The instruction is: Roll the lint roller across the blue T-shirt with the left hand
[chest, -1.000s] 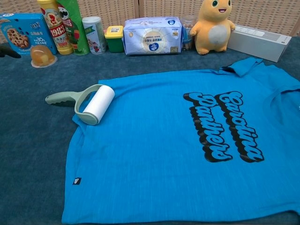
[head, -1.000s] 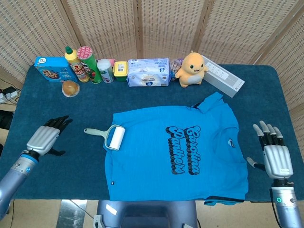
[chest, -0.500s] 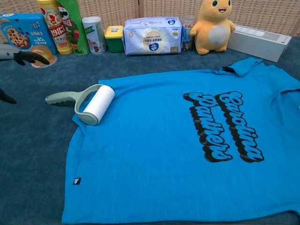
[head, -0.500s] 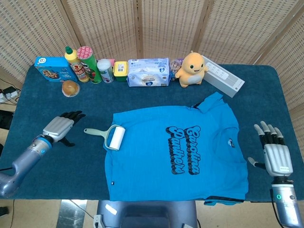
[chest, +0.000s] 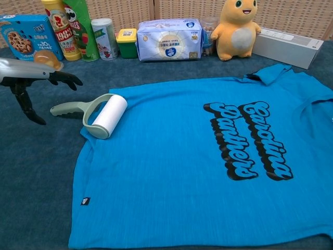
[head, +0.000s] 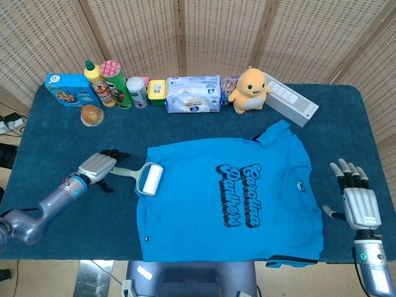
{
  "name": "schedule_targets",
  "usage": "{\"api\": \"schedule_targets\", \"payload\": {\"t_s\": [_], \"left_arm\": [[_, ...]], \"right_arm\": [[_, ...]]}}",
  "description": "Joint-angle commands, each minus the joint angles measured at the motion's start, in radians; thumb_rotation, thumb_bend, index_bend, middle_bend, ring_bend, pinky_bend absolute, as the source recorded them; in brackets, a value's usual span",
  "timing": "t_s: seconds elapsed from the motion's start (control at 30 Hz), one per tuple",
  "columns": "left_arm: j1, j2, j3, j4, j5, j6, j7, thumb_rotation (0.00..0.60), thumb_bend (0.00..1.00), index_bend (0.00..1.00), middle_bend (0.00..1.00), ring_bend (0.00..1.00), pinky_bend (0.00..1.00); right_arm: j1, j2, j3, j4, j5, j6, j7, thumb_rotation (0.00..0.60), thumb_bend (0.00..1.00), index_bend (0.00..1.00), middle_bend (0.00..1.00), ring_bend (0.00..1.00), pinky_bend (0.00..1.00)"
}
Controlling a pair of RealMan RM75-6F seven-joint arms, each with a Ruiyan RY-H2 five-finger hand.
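1. The left hand [head: 97, 166] is hovering near the left edge of the table [head: 55, 204], fingers spread wide and holding nothing, with its dark fingertips [chest: 66, 79] just above the end of the lint roller's handle.
2. The lint roller [head: 141, 177] is lying flat, its pale green handle pointing toward the left edge and its white roll resting on the hem end of the blue T-shirt [head: 185, 210].
3. The T-shirt is lying spread out over the middle and front of the table, showing black bubble lettering that seems to read "Carolina Panthers".
4. The right hand [head: 359, 201] is hovering near the front right corner, fingers apart and empty, well clear of the shirt.
5. Along the back edge a row is standing: a blue cookie box [head: 68, 88], a green-capped bottle [head: 94, 77] marked "1983", a green chip can [head: 116, 83], a small can [head: 137, 91], a yellow-lidded tub [head: 157, 91], a tissue pack [head: 193, 94], a yellow plush toy [head: 249, 90] and a long white box [head: 289, 98].
6. A clear cup [head: 91, 115] is sitting just in front of the cookie box.
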Motion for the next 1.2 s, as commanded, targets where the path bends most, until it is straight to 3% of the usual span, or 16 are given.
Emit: {"api": "schedule_targets", "payload": {"t_s": [0.03, 0.33, 0.53, 0.93, 1.2], "left_arm": [[-0.022, -0.024, 0.002, 0.012, -0.004, -0.027, 0.014, 0.6, 0.11, 0.03, 0.11, 0.05, 0.07], [-0.048, -0.043, 0.017, -0.002, -0.069, -0.057, 0.081, 0.6, 0.11, 0.1, 0.13, 0.05, 0.07], [-0.057, -0.053, 0.028, -0.023, -0.116, -0.044, 0.138, 0.6, 0.12, 0.24, 0.17, 0.1, 0.11], [-0.087, -0.104, 0.046, -0.058, -0.279, 0.028, 0.292, 0.6, 0.13, 0.47, 0.4, 0.28, 0.18], [-0.087, -0.13, 0.044, -0.077, -0.332, 0.096, 0.341, 0.6, 0.15, 0.68, 0.61, 0.48, 0.3]], "right_arm": [[-0.001, 0.003, 0.0, -0.003, -0.001, 0.002, 0.003, 0.6, 0.0, 0.08, 0.0, 0.0, 0.0], [-0.003, 0.011, 0.002, -0.01, -0.001, 0.007, 0.015, 0.6, 0.0, 0.08, 0.0, 0.0, 0.0], [-0.005, 0.016, 0.001, -0.017, -0.008, 0.012, 0.019, 0.6, 0.0, 0.08, 0.0, 0.0, 0.0], [-0.009, 0.023, 0.0, -0.029, -0.015, 0.024, 0.026, 0.6, 0.0, 0.08, 0.0, 0.0, 0.0], [-0.012, 0.03, 0.001, -0.037, -0.017, 0.03, 0.03, 0.6, 0.0, 0.08, 0.0, 0.0, 0.0]]}}
